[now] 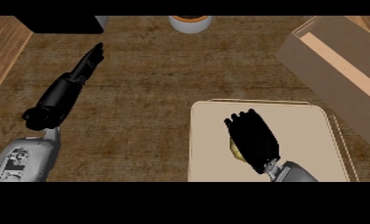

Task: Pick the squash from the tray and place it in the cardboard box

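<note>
Fingers (244, 116) of the right hand (253, 137) point toward 11 o'clock, lying close together and bent down over the tray (303, 135); whether they are closed round anything cannot be told from this angle. Only a yellow sliver of the squash (235, 148) shows, at the hand's 8 o'clock edge, on the tray's left half.

Left hand (85, 66) lies on the surface (159, 71) toward 10 o'clock, fingers straight and pressed together, holding nothing, well apart from the tray.

Judgement on the step: the grasp is in hand, not the carry. To do it well, the fingers should wrap the squash's body fully before any lift, then rise straight up off the tray before swinging toward the cardboard box (329, 66) at 2 o'clock, clearing its near wall.

Obscured items:
- Squash shape, length and orientation are covered by the hand.
- Contact between thumb and squash is not visible.
- Box is cut by the right edge; its floor cannot be seen.
- White cup (191, 23) at 12 o'clock and a dark block (61, 24) at 11 o'clock are cut off at the top.
</note>
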Available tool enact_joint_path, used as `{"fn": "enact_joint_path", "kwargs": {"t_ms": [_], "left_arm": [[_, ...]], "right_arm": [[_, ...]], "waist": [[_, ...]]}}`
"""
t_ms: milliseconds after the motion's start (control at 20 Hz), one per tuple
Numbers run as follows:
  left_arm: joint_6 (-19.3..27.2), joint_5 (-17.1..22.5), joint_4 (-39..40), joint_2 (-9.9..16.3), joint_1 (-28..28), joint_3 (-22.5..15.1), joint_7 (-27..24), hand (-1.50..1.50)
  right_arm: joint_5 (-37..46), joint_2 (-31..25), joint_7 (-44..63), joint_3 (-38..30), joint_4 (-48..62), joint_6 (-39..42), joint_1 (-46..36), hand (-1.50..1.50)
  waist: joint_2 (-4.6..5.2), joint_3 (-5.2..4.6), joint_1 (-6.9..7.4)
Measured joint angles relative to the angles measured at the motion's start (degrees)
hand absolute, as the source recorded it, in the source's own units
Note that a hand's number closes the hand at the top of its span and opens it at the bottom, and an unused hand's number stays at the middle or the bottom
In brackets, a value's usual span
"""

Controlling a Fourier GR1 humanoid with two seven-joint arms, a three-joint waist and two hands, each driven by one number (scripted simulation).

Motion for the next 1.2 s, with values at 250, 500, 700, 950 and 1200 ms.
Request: {"fn": "enact_joint_path", "kwargs": {"t_ms": [250, 500, 700, 950, 1200], "left_arm": [[-0.1, -0.5, -0.1, -0.5, -0.4, -0.7, 0.0, 0.0], [0.7, -1.6, -0.4, -1.6, 0.7, -1.2, -0.5, 0.0], [0.6, -1.6, -1.5, -1.7, 1.4, -0.7, 0.4, 0.0], [-0.1, -1.2, -0.9, -1.2, 0.9, 0.2, 0.6, 0.0], [-0.5, -1.0, -0.1, -1.3, 0.5, 0.7, 0.0, 0.0]], "right_arm": [[-10.6, 6.9, -4.1, -12.9, 6.7, -6.3, -6.5, 1.5], [-12.7, 8.0, -9.1, -19.9, 13.5, -10.5, -16.2, 1.5], [-13.3, 8.0, -8.8, -24.0, 11.9, -11.1, -19.6, 1.5], [-15.3, 7.4, -3.2, -32.8, 8.7, -13.2, -22.1, 1.5], [-16.5, 6.2, 2.7, -41.3, 9.2, -15.5, -25.3, 1.5]], "waist": [[0.45, 0.1, 0.89], [0.11, 0.01, 0.52], [-0.19, -0.03, -0.09], [-0.33, -0.05, -0.75], [-0.26, -0.05, -0.73]]}}
